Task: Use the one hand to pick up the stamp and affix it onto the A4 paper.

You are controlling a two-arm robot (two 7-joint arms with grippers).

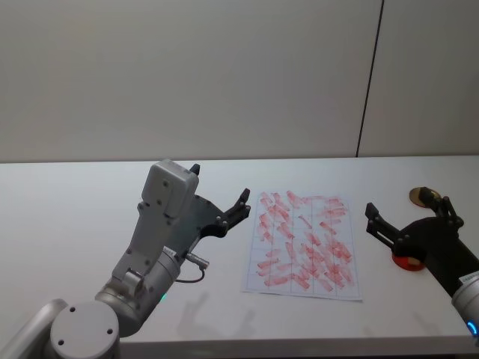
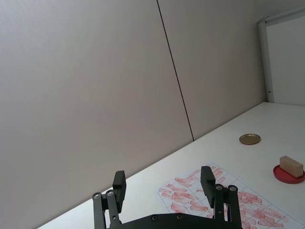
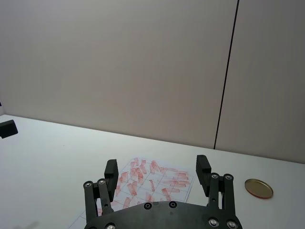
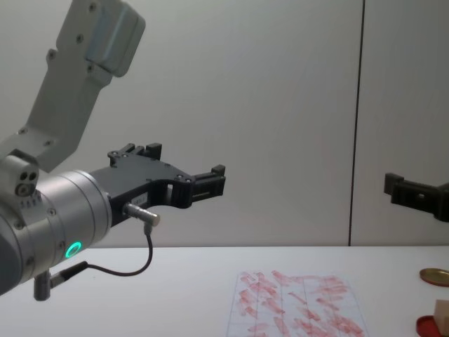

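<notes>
Tan wood, the stamp [image 2: 290, 166] sits on the red pad [image 2: 287, 175], to the right of the paper [image 1: 303, 243] and apart from it. The right gripper [image 1: 408, 213] hangs above the pad, jaws spread and empty, pointing level rather than down. An off-centre pinch could tip the block or drag the pad with it, and a slanted press would smear on a sheet already crowded with prints. Behind the pad lies a gold lid [image 2: 249, 139]. The left gripper [image 1: 221, 185], released, is raised left of the paper, out of the way.

Left claw [image 2: 163, 177] agape — stamp [image 2: 291, 166] atop ink pad [image 2: 284, 174].
</notes>
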